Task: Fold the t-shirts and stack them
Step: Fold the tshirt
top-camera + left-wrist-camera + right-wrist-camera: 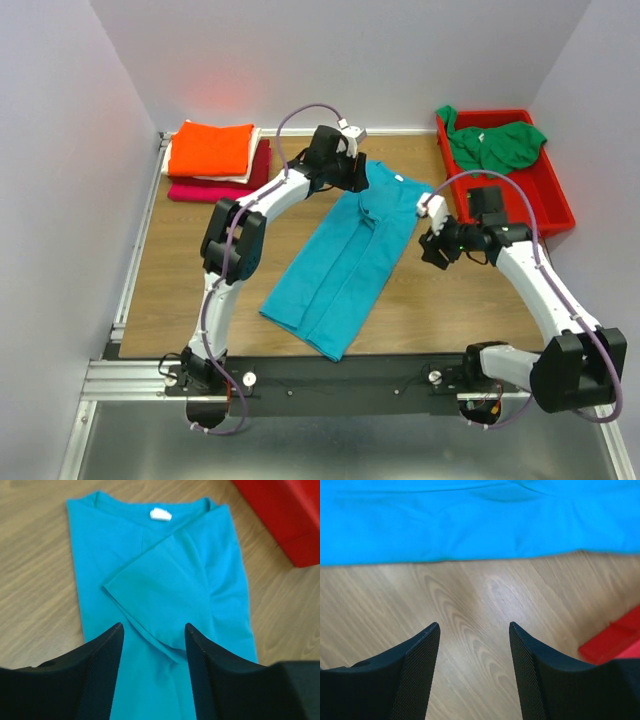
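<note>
A teal t-shirt (345,255) lies on the wooden table, folded lengthwise into a long strip with its collar at the far end. In the left wrist view the shirt (165,565) shows its white neck label (160,514) and a sleeve folded in over the body. My left gripper (362,180) is open just above the shirt's upper part (154,627), holding nothing. My right gripper (430,232) is open and empty over bare wood (474,626), just off the shirt's right edge (470,520). A green t-shirt (495,145) lies crumpled in the red bin.
The red plastic bin (555,205) stands at the back right, and also shows in both the left wrist view (285,515) and the right wrist view (612,640). A folded stack (212,150) sits at the back left: orange on top, then white, dark red and magenta.
</note>
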Robot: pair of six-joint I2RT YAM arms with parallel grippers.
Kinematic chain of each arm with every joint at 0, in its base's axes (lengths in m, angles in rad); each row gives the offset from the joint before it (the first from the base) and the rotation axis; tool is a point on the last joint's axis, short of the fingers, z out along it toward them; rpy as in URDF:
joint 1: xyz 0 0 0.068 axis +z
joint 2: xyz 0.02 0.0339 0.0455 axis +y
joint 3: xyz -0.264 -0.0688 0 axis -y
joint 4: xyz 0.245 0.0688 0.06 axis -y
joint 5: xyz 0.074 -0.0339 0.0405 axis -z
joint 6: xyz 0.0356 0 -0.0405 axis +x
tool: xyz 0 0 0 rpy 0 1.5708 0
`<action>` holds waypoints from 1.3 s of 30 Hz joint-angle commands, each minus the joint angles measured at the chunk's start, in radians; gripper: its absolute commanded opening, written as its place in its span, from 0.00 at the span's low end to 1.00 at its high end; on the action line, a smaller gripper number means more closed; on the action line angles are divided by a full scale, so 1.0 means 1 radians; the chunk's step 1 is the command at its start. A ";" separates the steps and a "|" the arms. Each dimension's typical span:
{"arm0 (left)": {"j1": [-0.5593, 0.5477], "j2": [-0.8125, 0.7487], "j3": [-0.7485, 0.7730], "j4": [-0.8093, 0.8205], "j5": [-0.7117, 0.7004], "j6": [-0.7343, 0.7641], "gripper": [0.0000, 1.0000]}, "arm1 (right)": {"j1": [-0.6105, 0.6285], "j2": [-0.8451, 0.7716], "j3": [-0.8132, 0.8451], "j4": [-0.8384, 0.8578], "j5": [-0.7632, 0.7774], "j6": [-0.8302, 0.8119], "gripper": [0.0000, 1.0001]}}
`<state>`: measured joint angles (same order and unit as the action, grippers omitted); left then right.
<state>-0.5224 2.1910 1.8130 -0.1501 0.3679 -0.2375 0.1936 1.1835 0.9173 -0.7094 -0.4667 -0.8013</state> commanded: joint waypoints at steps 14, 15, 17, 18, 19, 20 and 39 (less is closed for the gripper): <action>0.028 0.260 0.221 -0.210 -0.096 0.060 0.55 | -0.189 0.007 -0.084 0.126 -0.250 0.198 0.65; 0.028 0.272 0.238 -0.219 -0.113 0.064 0.54 | -0.189 0.005 -0.086 0.126 -0.250 0.197 0.64; 0.028 0.295 0.275 -0.247 -0.141 0.070 0.54 | -0.191 0.002 -0.087 0.126 -0.250 0.197 0.64; 0.028 0.302 0.285 -0.255 -0.145 0.073 0.54 | -0.189 0.004 -0.087 0.126 -0.251 0.195 0.65; 0.027 0.306 0.289 -0.256 -0.146 0.075 0.54 | -0.189 0.002 -0.089 0.128 -0.254 0.195 0.64; 0.028 0.311 0.290 -0.258 -0.144 0.076 0.54 | -0.189 0.002 -0.087 0.126 -0.256 0.194 0.65; 0.030 0.354 0.362 -0.319 -0.090 0.090 0.11 | -0.210 0.001 -0.089 0.125 -0.256 0.192 0.65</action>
<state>-0.4973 2.5134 2.1490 -0.4229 0.2386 -0.1543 -0.0090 1.1965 0.8417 -0.5949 -0.7010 -0.6174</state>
